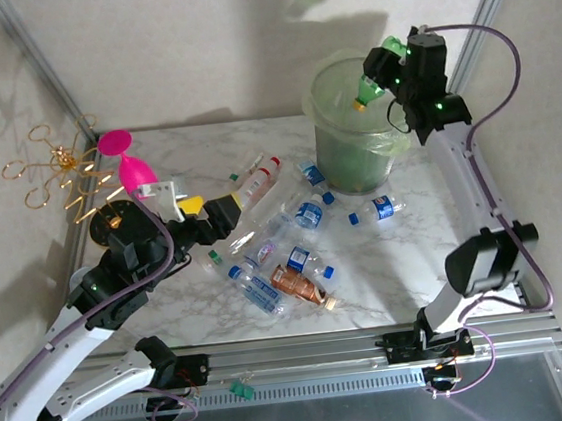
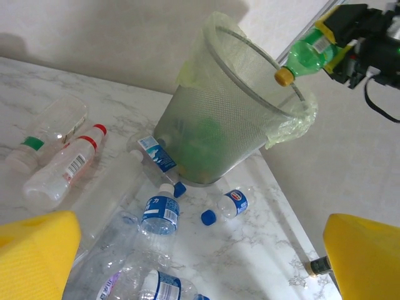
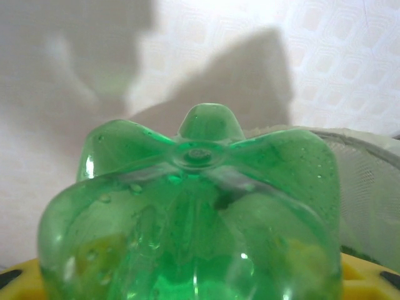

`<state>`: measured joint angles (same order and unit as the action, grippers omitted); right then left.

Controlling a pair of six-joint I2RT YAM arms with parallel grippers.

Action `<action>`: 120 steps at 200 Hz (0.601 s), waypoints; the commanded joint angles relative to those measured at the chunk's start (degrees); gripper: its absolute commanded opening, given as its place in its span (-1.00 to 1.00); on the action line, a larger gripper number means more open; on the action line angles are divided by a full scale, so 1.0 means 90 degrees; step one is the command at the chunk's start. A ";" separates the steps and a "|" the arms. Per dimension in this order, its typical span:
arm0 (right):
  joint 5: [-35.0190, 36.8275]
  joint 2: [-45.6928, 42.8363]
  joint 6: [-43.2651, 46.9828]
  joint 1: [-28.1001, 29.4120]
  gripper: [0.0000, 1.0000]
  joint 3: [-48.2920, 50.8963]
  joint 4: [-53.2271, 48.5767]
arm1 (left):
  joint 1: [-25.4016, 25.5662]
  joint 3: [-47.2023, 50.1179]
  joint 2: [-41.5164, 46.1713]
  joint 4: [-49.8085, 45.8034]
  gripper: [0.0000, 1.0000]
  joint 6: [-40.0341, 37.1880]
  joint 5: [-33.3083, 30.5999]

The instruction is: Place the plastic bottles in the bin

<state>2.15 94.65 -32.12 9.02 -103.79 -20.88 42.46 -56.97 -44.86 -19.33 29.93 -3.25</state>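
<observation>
Your table (image 1: pixel 417 257) is a white marble-pattern top with grey veining. It is closed in by pale textured walls (image 1: pixel 193 39), with aluminium posts (image 1: pixel 40 70) at the far corners and a rail (image 1: pixel 326 352) along the near edge.

The bin (image 1: pixel 350 153) stands upright at the far right of the table, with its liner (image 2: pixel 290 128) folded over the rim. Something green shows through the bin wall, but the mesh blurs it and you cannot confirm what it is.

Your right gripper (image 1: pixel 387 71) is closed partway on the green bottle (image 1: pixel 376 78), near its base. The bottle hangs tilted, yellow cap lowest, over the bin's mouth close to the rim.

Your left gripper (image 1: pixel 223 212) is spread fully, with nothing between its yellow pads (image 2: pixel 37 250). It hovers over the left-centre of the table.

Loose bottles (image 1: pixel 264 242) lie on their sides across the middle of the table, and one with a blue label rests against the foot of the bin. The copper bottle (image 1: pixel 299 284) lies nearest the rail.

The goblet (image 1: pixel 127 164) and the wire stand (image 1: pixel 56 174) sit at the far left corner, apart from the bottles.
</observation>
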 commanded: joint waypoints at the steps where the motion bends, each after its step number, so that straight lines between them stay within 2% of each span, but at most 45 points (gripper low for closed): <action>1: -0.0014 0.0603 0.0171 -0.0031 0.04 -0.0574 -0.0235 | 0.0040 -0.0077 0.0076 -0.0089 0.99 -0.0210 -0.0167; 63: -0.0922 0.2106 -0.0305 -0.0016 0.04 -0.0996 -0.0341 | 0.0040 0.0002 0.0125 -0.0094 0.99 -0.0316 -0.0205; 120: -0.1182 0.3040 -0.0324 0.0027 0.08 -0.1245 -0.0574 | 0.0048 0.0042 0.0139 -0.0134 0.99 -0.0399 -0.0321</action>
<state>-6.35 120.46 -34.37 8.88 -112.01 -24.80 42.46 -56.93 -44.18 -19.62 27.99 -4.36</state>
